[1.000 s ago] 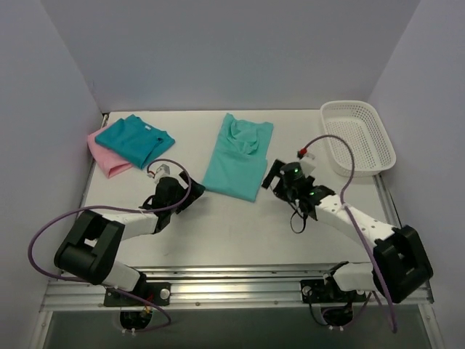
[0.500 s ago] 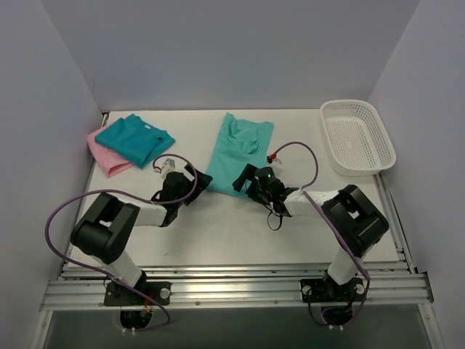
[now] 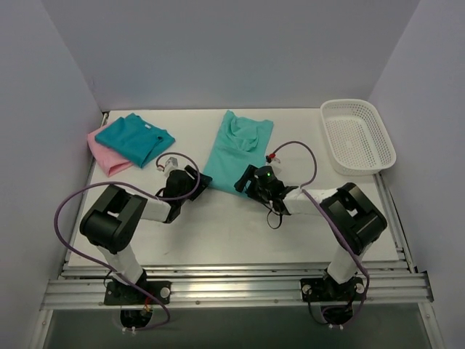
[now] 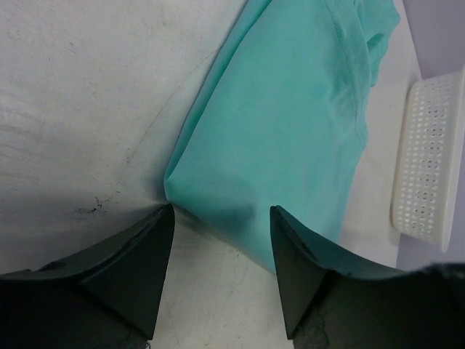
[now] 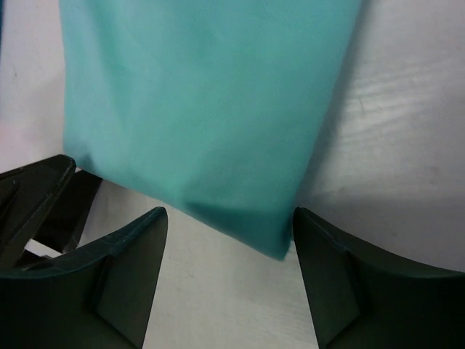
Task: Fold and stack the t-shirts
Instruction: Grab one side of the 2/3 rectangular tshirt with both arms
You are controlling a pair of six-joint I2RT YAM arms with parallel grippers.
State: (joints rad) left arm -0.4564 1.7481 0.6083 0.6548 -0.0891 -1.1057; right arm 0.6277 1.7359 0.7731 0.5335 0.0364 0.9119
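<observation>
Basket of white plastic mesh stands at the far right corner of the table, long side along the right wall; its perforated floor and sides are in full view from above. The table is a pale grey-white sheet with faint scuff marks, enclosed on three sides by plain pale lavender walls, with a ribbed metal rail along the near edge where both arm bases are bolted. Purple cables loop from each arm. The sea-green t-shirt lies flat at mid-table, folded into a long strip, neckline toward the far wall and hem toward the arms. The teal-blue t-shirt lies folded at the far left, resting on top of the pink t-shirt, which protrudes at the left and near edges. Both arms are stretched low over the table toward the hem. The left gripper is at the near left corner of the strip: jaws apart, black fingers straddling the corner, cloth between the tips but not pinched. The right gripper is at the near right corner: jaws likewise spread, the corner lying in the gap close to the right-hand finger. The right wrist view shows the left gripper's dark fingers at the opposite corner.
</observation>
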